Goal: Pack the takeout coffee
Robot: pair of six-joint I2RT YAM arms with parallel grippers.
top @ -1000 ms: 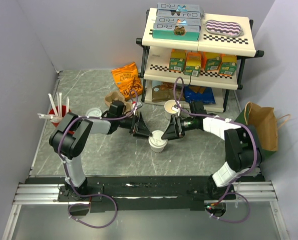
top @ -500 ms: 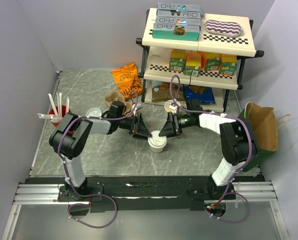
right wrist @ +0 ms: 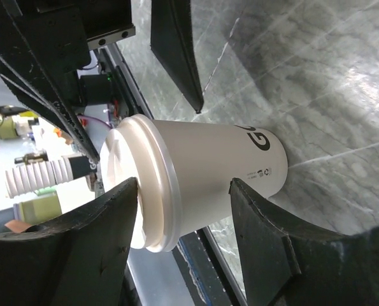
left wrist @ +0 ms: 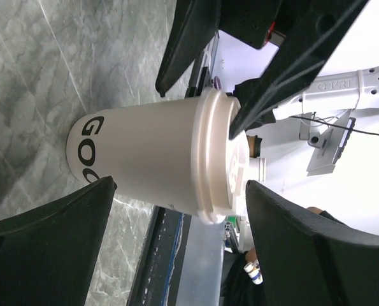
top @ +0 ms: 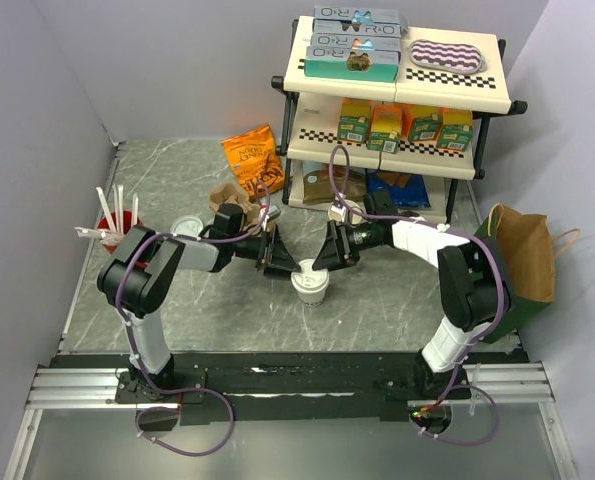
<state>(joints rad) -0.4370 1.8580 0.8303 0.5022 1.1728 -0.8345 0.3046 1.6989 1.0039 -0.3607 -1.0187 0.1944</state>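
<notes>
Showing "GO" and part of a third letter, the takeout coffee (left wrist: 157, 159) hides its remaining lettering.

Top view: lit brightly and evenly from overhead, sharp throughout. Soft, faint shadows on the table (top: 177, 180) beneath the left arm (top: 192, 252) and right arm (top: 417, 240). Slight wide-angle lean in the left wall (top: 37, 130). Left wrist view: blown out to near white behind the takeout coffee (left wrist: 157, 159); soft sheen along its lid (left wrist: 211, 159); left gripper's fingers (left wrist: 42, 248) near-black and slightly soft. Right wrist view: patch of glare on the table past the cup's base; right gripper's fingers (right wrist: 272, 255) dark, blurred; background behind the lid out of focus.
</notes>
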